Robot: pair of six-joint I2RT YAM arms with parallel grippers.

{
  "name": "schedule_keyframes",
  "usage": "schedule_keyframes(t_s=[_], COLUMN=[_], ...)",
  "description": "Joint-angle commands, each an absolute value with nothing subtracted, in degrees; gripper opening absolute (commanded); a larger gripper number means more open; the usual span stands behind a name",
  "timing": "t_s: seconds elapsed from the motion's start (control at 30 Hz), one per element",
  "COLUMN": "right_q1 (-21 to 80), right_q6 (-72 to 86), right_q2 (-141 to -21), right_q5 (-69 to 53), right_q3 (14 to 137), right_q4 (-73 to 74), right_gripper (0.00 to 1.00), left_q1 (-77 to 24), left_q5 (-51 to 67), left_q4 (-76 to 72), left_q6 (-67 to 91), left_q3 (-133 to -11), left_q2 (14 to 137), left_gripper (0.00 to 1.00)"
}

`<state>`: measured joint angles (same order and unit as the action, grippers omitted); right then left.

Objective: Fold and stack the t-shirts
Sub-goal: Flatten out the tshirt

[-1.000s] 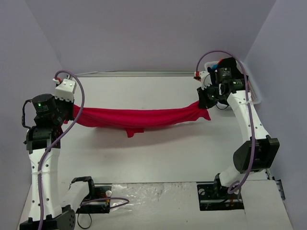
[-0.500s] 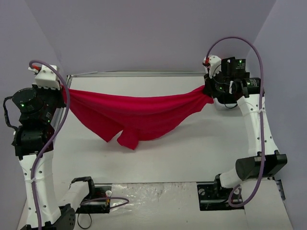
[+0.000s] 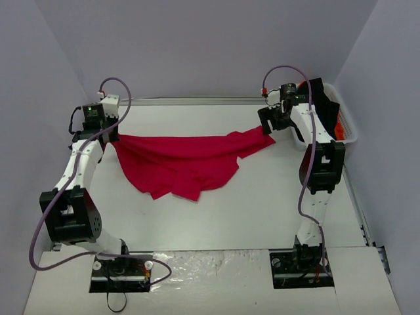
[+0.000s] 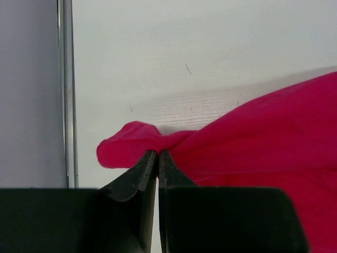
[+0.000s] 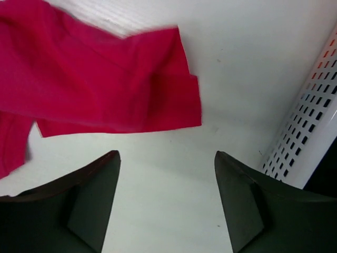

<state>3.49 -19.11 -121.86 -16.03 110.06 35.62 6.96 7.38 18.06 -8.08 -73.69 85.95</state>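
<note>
A crimson-red t-shirt (image 3: 184, 157) lies crumpled and partly spread on the white table. Its left corner is pinched in my left gripper (image 3: 111, 136). In the left wrist view the jaws of that gripper (image 4: 158, 152) are pressed together on a bunched fold of the red t-shirt (image 4: 253, 132). My right gripper (image 3: 270, 126) hovers just past the shirt's right end, apart from it. In the right wrist view this gripper (image 5: 167, 155) stands open over bare table, with the red t-shirt's (image 5: 105, 89) free corner lying a little beyond the fingertips.
A white slatted basket (image 3: 351, 131) stands at the far right behind the right arm, with black cloth (image 3: 321, 92) and orange cloth (image 3: 339, 125) in it. Its wall (image 5: 310, 142) is close to the right gripper. A metal rail (image 4: 66, 89) runs along the table's left edge.
The shirt hung stretched between both grippers; now it has dropped onto the table. The right gripper has opened and let go of its corner. Both arms swung inward and down.
</note>
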Motion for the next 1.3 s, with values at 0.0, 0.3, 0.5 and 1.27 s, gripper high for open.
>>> schedule_keyframes(t_s=[0.0, 0.3, 0.5, 1.27], right_q1=[3.51, 16.57, 31.09, 38.41], right_q6=[-17.14, -24.78, -24.87, -27.51], right_q2=[-122.25, -105.75, -101.16, -117.42], right_q5=[-11.51, -17.05, -17.93, -21.09], right_q3=[115.31, 97.67, 85.71, 90.62], right_q4=[33.57, 35.5, 38.94, 38.58], right_gripper=[0.71, 0.73, 0.68, 0.65], left_q1=[4.84, 1.41, 1.41, 1.76], left_q5=[5.01, 2.99, 2.2, 0.97], left_q4=[8.53, 6.86, 6.94, 5.54], left_q6=[-9.31, -10.9, -10.9, -11.25], left_q3=[-76.64, -74.89, -71.46, -66.27], left_q2=[87.79, 89.83, 87.63, 86.84], left_gripper=[0.02, 0.02, 0.02, 0.02])
